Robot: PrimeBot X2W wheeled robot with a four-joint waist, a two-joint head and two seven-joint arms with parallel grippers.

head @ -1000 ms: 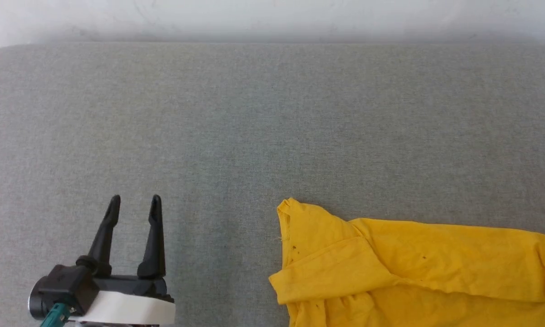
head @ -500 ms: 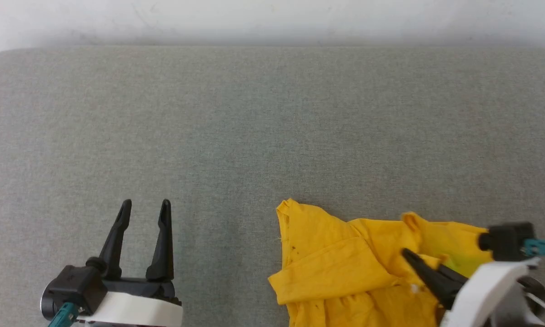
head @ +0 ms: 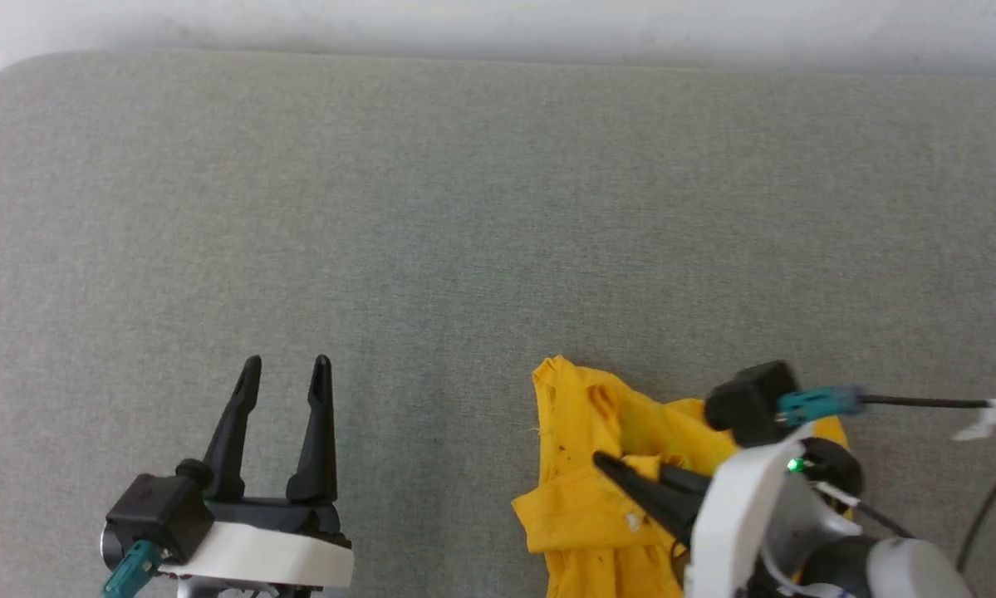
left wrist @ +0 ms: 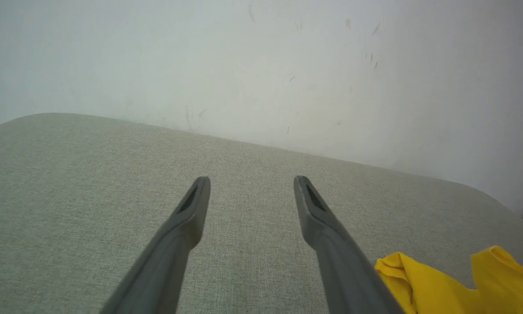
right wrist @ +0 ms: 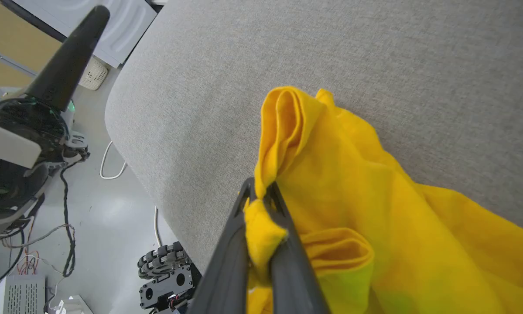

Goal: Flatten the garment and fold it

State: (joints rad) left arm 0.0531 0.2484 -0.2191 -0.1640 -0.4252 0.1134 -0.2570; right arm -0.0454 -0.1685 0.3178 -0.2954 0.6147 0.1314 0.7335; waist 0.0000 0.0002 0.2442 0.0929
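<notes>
**Right fingers pinched on yellow cloth, left fingers spread and empty**

Over on my left, my left gripper (head: 287,362) is held well above the grey padded surface (head: 498,208). Its two dark fingers point away from me and stand well apart, and there's nothing between them. My left wrist camera agrees: the left gripper (left wrist: 251,181) shows a wide gap with bare grey fabric under it. The pale, scuffed wall (left wrist: 261,65) rises beyond the far edge, and a yellow corner of the garment (left wrist: 418,283) pokes in at the lower right.

Moving right, there's a clear stretch of grey, and then the garment (head: 581,432). It's bunched and crumpled near the front edge, right of centre and well apart from my left fingers. I can see plain mustard cloth with a few small dark specks and rumpled folds, nowhere near flat.

Further right, my right gripper (head: 610,463) comes in from the lower right corner with its fingers aimed leftward across the cloth. From the right wrist, the right gripper (right wrist: 259,192) is squeezed nearly together on a wad of yellow caught between the tips. A ridge of the garment (right wrist: 353,174) stands up just past the tips, and the rest spills off to that view's right over the grey. Past the surface's rounded edge I see the floor (right wrist: 113,209), loose cables (right wrist: 65,187) and a wheeled base (right wrist: 165,270).
</notes>
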